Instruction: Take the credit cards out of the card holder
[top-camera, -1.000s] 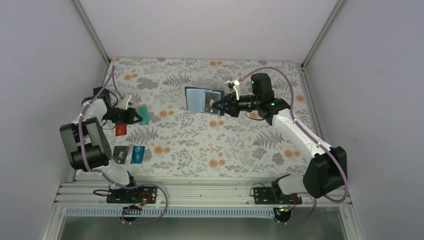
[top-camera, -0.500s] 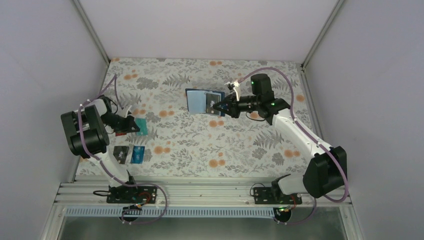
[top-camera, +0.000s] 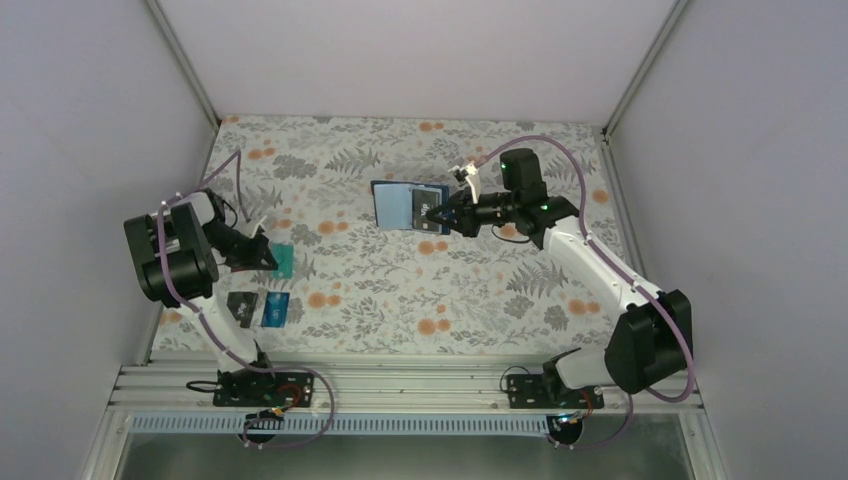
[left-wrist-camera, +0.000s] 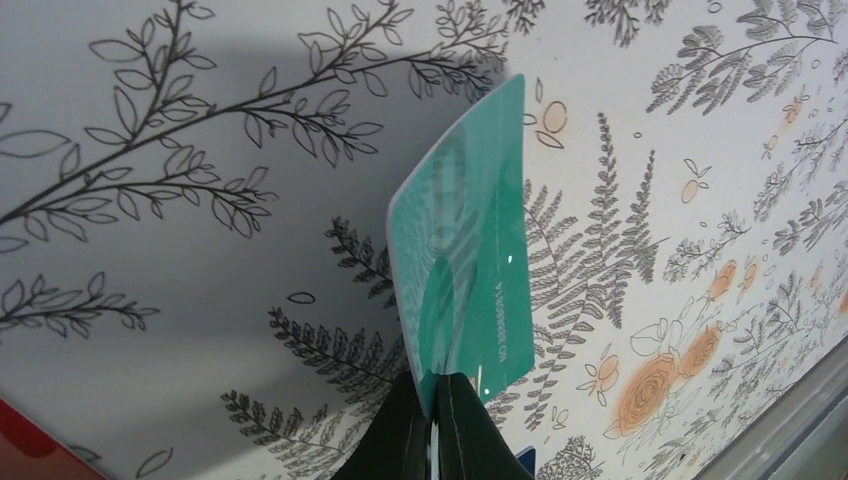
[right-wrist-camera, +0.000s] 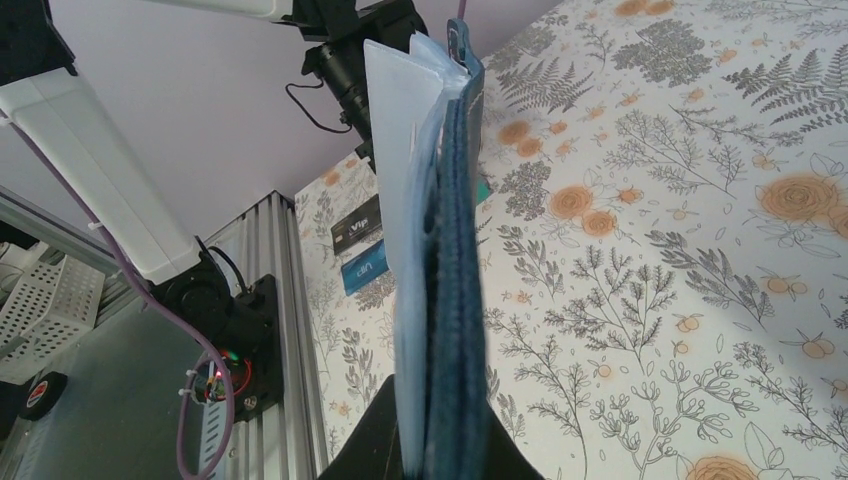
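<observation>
My right gripper (top-camera: 443, 215) is shut on the navy card holder (top-camera: 408, 205) and holds it above the cloth at centre back; a black card (top-camera: 428, 207) still shows in its pocket. In the right wrist view the holder (right-wrist-camera: 445, 250) is edge-on between the jaws. My left gripper (top-camera: 268, 255) is shut on a teal card (top-camera: 285, 260) at the left, low over the cloth. In the left wrist view the teal card (left-wrist-camera: 465, 270) is pinched at its lower edge. A black card (top-camera: 239, 307) and a blue card (top-camera: 275, 308) lie on the cloth near the left front.
The floral cloth (top-camera: 420, 290) covers the table inside white walls. A red edge (left-wrist-camera: 30, 440) shows at the lower left of the left wrist view. The aluminium rail (top-camera: 400, 385) with the arm bases runs along the near edge.
My left arm has swung towards the near left with the teal card, now hiding the red card. My right gripper with the holder has stayed in place.
</observation>
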